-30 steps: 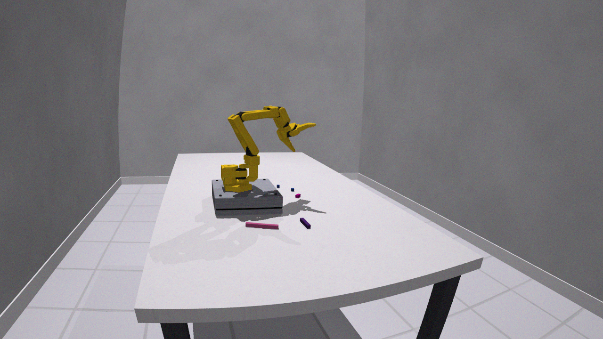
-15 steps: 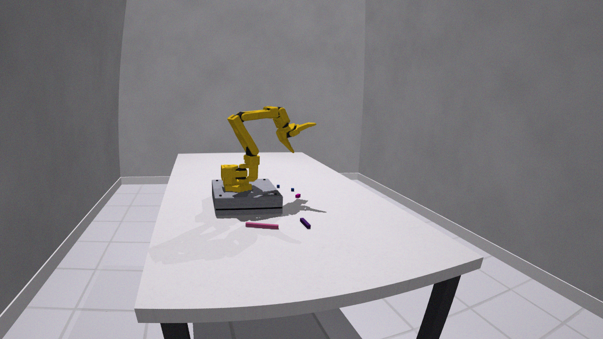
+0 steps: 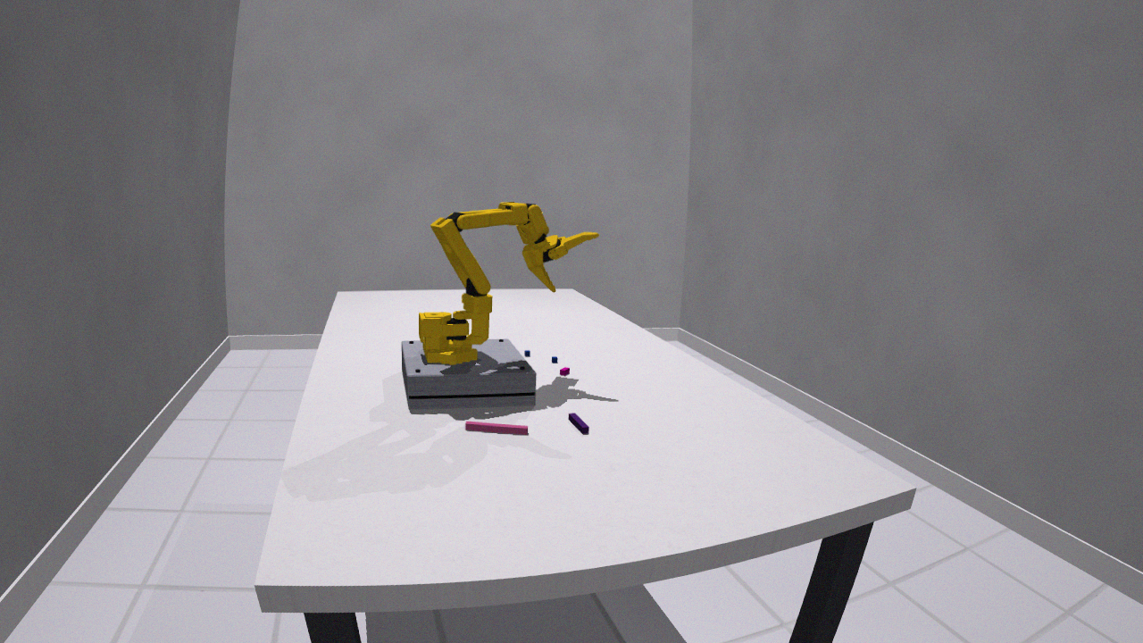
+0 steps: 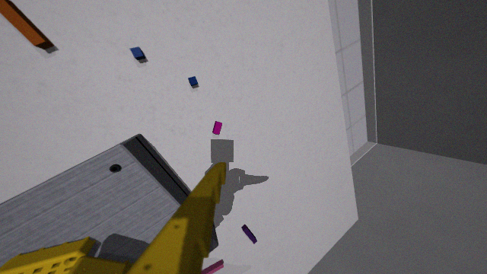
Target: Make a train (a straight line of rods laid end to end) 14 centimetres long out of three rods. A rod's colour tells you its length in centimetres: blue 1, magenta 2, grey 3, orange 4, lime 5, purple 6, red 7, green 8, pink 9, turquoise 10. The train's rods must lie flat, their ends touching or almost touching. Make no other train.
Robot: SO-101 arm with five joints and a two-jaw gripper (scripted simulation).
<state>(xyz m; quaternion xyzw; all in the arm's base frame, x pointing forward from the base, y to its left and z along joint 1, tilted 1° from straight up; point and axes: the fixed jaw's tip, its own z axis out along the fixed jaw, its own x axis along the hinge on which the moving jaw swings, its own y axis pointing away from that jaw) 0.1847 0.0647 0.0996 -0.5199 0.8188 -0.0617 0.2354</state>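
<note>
My gripper (image 3: 569,260) is wide open and empty, held high above the table beyond the arm's base. On the table lie a pink rod (image 3: 496,429), a purple rod (image 3: 579,422), a magenta rod (image 3: 564,371) and two small blue rods (image 3: 554,359) (image 3: 527,352). None of them touch. In the wrist view one yellow finger (image 4: 213,183) points down over the table, with the magenta rod (image 4: 217,128), the two blue rods (image 4: 192,81) (image 4: 137,52), the purple rod (image 4: 249,234), an end of the pink rod (image 4: 213,267) and an orange rod (image 4: 24,26) at the top left.
The arm's grey base block (image 3: 467,374) stands mid-table, close to the pink rod. The table's right edge (image 4: 348,152) runs well away from the purple and magenta rods, with the tiled floor below.
</note>
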